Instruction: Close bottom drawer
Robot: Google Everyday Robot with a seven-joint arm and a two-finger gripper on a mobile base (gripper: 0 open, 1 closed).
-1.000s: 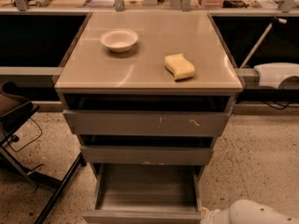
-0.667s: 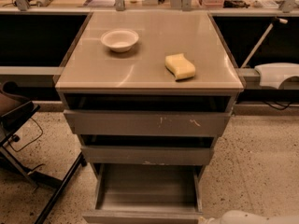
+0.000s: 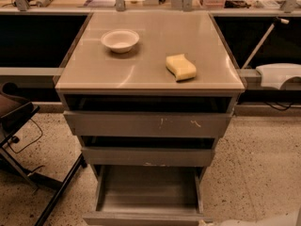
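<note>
The white, rounded, smooth shell of the robot's arm (image 3: 273, 221) is sinking out of the near right corner. A second ago it was showing as a broad pale dome just right of the near right corner of the narrow grey open bottom drawer (image 3: 141, 219). A moment later it was sitting lower, with only its top curve in sight. Now it is showing only as a thin pale sliver along the near edge, and more of the speckled beige floor (image 3: 254, 173) is showing there. The gripper itself is not coming into sight; only this shell is marking the arm, at the near right.
</note>
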